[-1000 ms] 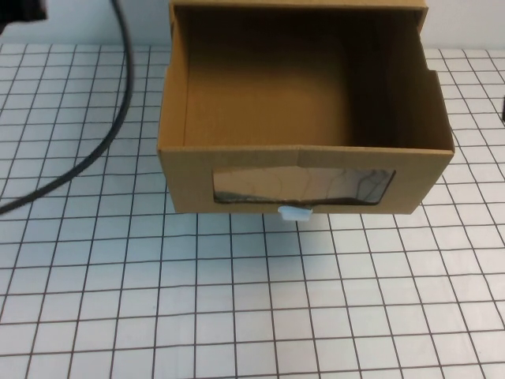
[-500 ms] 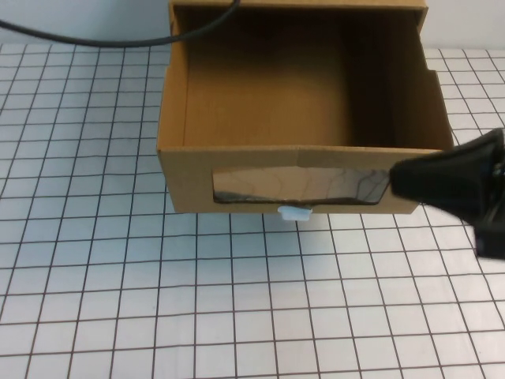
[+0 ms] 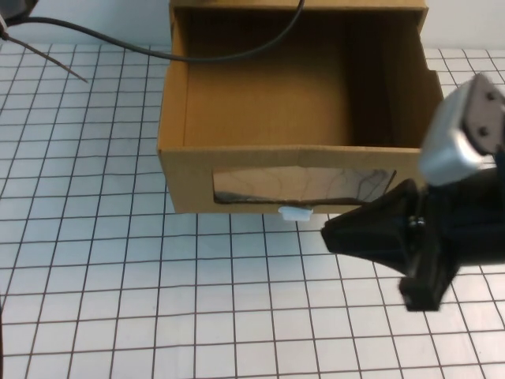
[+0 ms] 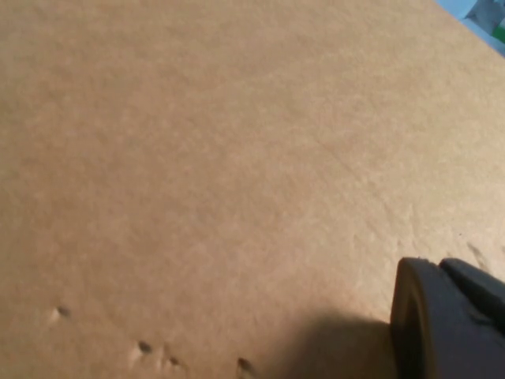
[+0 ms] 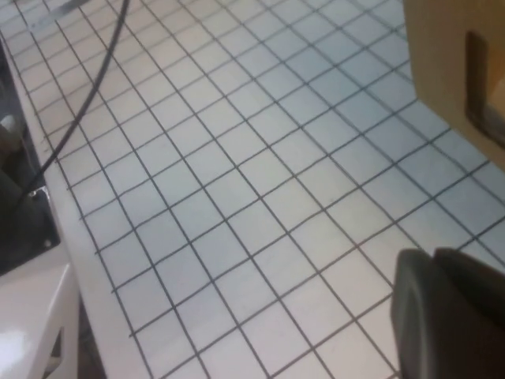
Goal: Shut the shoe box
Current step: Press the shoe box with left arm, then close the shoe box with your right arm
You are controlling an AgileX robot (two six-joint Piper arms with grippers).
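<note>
The shoe box (image 3: 300, 118) sits pulled open at the far middle of the gridded desk (image 3: 118, 300). The right gripper (image 3: 335, 230) hovers just before its front, beside the white tab (image 3: 294, 212). The left gripper (image 4: 446, 324) hangs close to cardboard.

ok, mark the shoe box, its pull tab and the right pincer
shoe box (image 3: 189, 178), high view, front panel left of the window
pull tab (image 3: 294, 212), high view, tab middle
right pincer (image 3: 335, 230), high view, dark tip
</note>
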